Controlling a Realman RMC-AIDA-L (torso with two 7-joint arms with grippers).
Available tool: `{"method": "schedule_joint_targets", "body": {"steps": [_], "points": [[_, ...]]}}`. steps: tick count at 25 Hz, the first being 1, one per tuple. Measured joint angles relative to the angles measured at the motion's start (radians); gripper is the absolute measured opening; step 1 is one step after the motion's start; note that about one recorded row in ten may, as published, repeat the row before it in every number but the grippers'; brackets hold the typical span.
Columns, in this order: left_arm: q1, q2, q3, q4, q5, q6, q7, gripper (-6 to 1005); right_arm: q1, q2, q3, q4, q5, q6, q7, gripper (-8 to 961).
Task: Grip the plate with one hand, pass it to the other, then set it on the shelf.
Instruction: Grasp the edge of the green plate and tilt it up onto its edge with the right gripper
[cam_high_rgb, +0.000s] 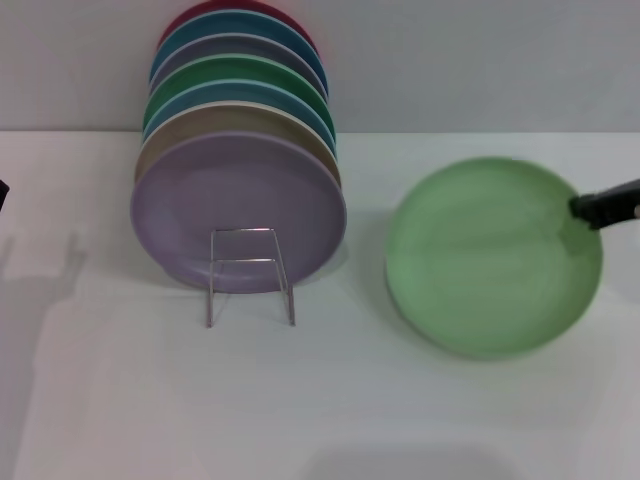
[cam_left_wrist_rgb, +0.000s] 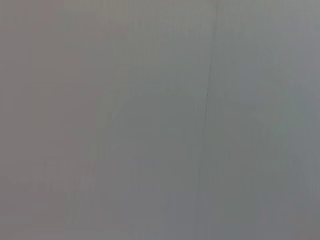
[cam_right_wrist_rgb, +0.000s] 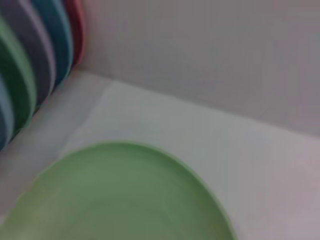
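Now, plate (cam_high_rgb: 490, 255): your head view shows it held up by the right gripper, right of the shelf (cam_high_rgb: 250, 275).
Right hand (cam_high_rgb: 592, 210): at its far-right rim; grip closed on it.
Right wrist view: plate (cam_right_wrist_rgb: 115, 195), and racked plates at left.
Left wrist view: blank grey.

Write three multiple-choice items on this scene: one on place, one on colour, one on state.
1. Where is the right gripper?
A. at the pale green plate's right rim
B. over the rack
C. on the lilac plate

2. What colour is the front plate in the rack?
A. red
B. lilac
C. blue

3. How is the pale green plate?
A. standing in the rack
B. stacked on another plate
C. held in the right gripper, apart from the rack

Answers: 1 A, its dark tip meets that rim. 2 B, lilac faces the camera. 3 C, bare table separates them.
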Motion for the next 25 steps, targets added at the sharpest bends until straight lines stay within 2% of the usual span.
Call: {"method": "schedule_joint_targets", "body": {"steps": [13, 18, 25], "points": [[-0.002, -0.003, 0.006, -0.005, 0.005, 0.002, -0.003, 779, -0.08, 0.004, -0.046, -0.012, 0.14, -0.338, -0.21, 19], [-0.001, -0.003, 0.011, -0.005, 0.009, 0.008, -0.003, 777, -0.118, 0.007, -0.1, -0.032, 0.172, -0.482, -0.265, 18], [0.003, -0.003, 0.011, -0.005, 0.01, 0.019, -0.003, 775, -0.189, 0.008, -0.173, -0.072, 0.354, -0.705, -0.445, 18]]}}
